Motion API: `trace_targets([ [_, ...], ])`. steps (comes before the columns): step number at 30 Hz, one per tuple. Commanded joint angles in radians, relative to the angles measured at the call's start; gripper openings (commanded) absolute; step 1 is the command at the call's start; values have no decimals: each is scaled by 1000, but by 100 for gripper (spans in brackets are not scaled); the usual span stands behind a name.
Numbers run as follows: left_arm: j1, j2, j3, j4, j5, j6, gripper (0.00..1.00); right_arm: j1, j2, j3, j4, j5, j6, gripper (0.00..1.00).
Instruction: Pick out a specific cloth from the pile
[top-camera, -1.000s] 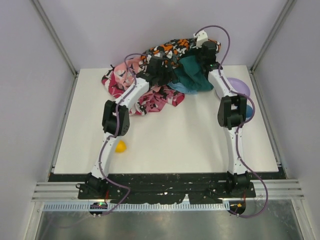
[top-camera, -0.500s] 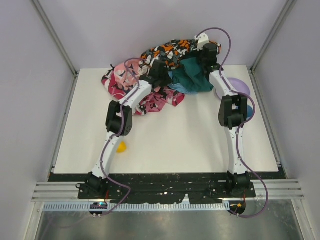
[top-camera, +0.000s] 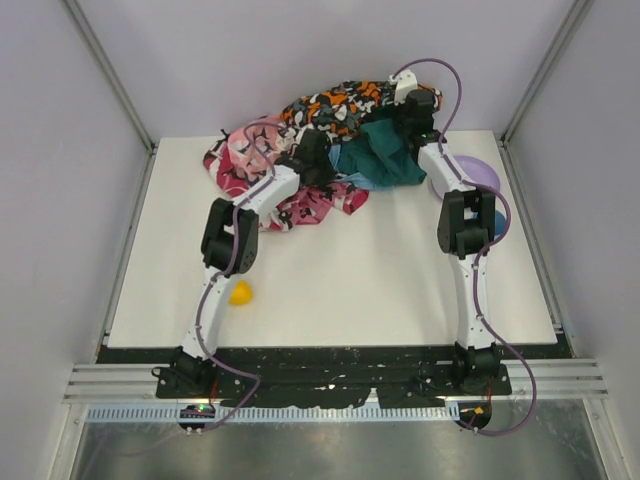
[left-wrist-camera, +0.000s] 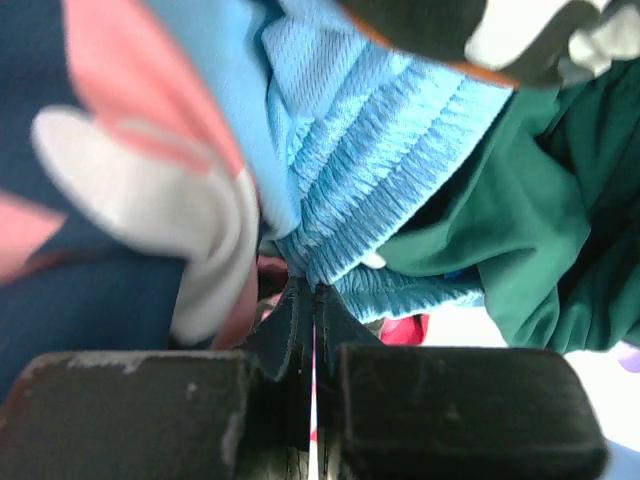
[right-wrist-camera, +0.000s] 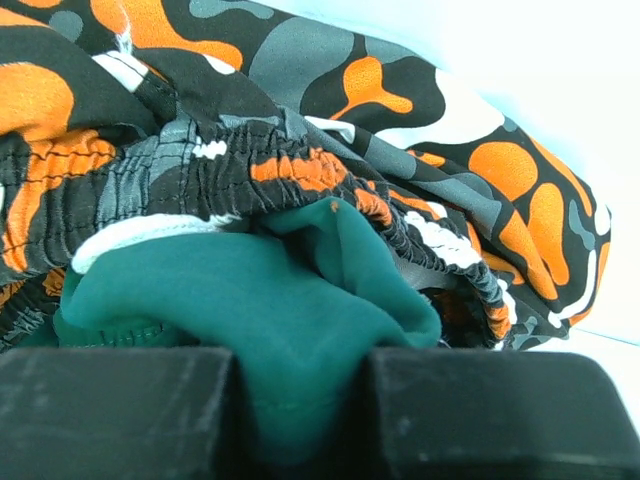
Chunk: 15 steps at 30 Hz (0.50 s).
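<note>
The pile (top-camera: 300, 150) of patterned and teal garments lies at the back middle of the table. The cloth (left-wrist-camera: 370, 150), light sky-blue with a ribbed elastic band, fills the centre of the left wrist view. My left gripper (left-wrist-camera: 308, 292) is shut on the edge of that band, its jaws pressed together, and it sits low in the pile (top-camera: 318, 165). My right gripper (right-wrist-camera: 300, 400) is shut on a fold of the dark teal cloth (right-wrist-camera: 250, 300) and holds it raised at the pile's right side (top-camera: 402, 118). The orange-black-white garment (right-wrist-camera: 300, 120) drapes just behind it.
A purple plate (top-camera: 478, 172) rests at the right of the pile, with a blue object (top-camera: 497, 222) in front of it beside the right arm. A small yellow object (top-camera: 240, 292) lies next to the left arm. Walls enclose the table on three sides.
My left gripper has gone from open to shut on the light-blue cloth, after reaching a little further into the pile. The right gripper stays shut on the teal cloth, barely moved.
</note>
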<state>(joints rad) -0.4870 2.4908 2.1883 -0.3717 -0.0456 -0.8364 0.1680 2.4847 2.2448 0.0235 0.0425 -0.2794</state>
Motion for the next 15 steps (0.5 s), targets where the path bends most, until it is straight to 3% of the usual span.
trace_targets([
  [1,-5,-206,-97,17,-76,95,0,1,-53,4,-17,-1,37,5],
  [7,-4,-372,-148,14,-120,218,0,14,-43,9,-69,26,-12,5],
  [15,-4,-550,77,17,-51,414,0,94,-56,-54,-73,118,-176,5],
])
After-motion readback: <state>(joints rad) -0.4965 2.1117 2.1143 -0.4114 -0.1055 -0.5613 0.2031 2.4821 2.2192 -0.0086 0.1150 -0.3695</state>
